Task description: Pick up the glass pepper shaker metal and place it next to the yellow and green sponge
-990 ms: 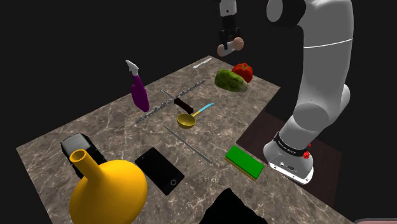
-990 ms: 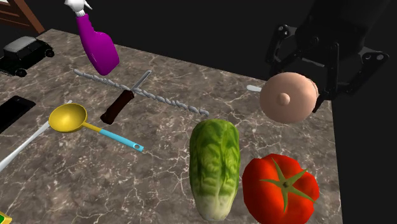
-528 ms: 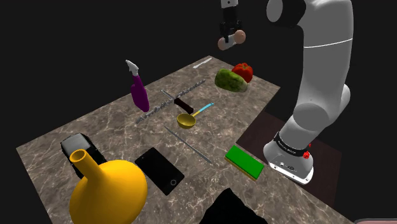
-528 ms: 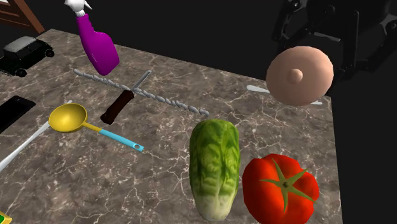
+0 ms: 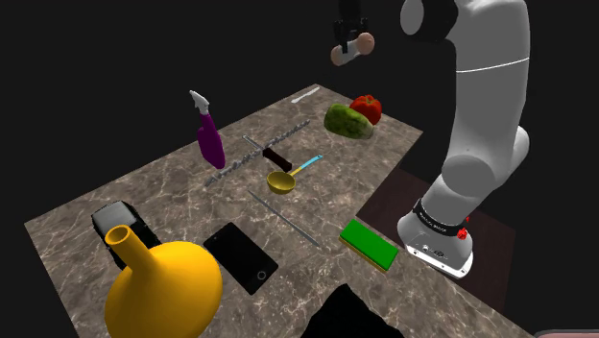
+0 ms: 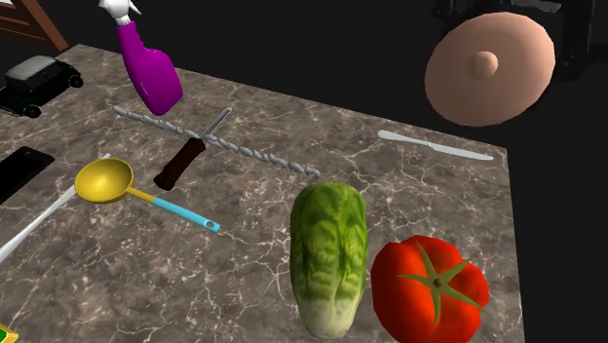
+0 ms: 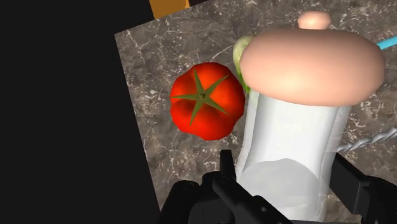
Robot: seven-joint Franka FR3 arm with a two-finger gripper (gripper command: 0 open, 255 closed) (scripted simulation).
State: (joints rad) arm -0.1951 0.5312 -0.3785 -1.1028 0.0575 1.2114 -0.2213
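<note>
The gripper [image 5: 347,36] is closed partway around the shaker [image 5: 363,42], its two black fingers pressed to either side of the pale, see-through body down near the base, with the rounded pinkish cap pointing away from the hand. The shaker hangs in the air well above the far end of the table [image 5: 173,197]. In the shoulder view it sits at about 12 o'clock from the lettuce [image 5: 347,120] and the tomato [image 5: 366,108], touching nothing but the fingers. In the wrist view the tomato and the marbled tabletop lie far below the cap. So the first half of the job looks done: the shaker is gripped and clear of the surface. What is left is the carry and the set-down. The green sponge [image 5: 369,243] with its yellow edge lies flat at the table's near edge, close to the arm's base, at roughly 6 o'clock from the shaker in the shoulder view and well apart from it. The arm would need to bring the shaker back over the lettuce and tomato, lower it onto bare tabletop just beside the sponge, then open the fingers
</note>
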